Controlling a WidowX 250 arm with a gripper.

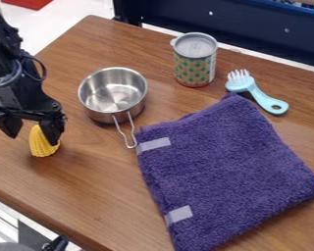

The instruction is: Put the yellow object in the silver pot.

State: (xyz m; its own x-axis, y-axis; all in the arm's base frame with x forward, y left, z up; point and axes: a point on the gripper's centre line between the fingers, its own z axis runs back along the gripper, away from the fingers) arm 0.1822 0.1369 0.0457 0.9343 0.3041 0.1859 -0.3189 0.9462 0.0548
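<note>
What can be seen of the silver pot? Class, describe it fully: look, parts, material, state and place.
The silver pot is round and shallow, with shiny walls that look like steel. It stands upright and open on the wooden table, its inner floor visible. One looped wire handle slants toward the picture's bottom, ending beside the purple towel; whether they touch is unclear. The patterned can stands apart, up and right.

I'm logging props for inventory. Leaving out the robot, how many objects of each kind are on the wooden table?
Silver metal pot: 1
Dotted cylindrical can: 1
Light-blue plastic brush: 1
Purple cloth towel: 1
Yellow ribbed object: 1
Total: 5
</note>
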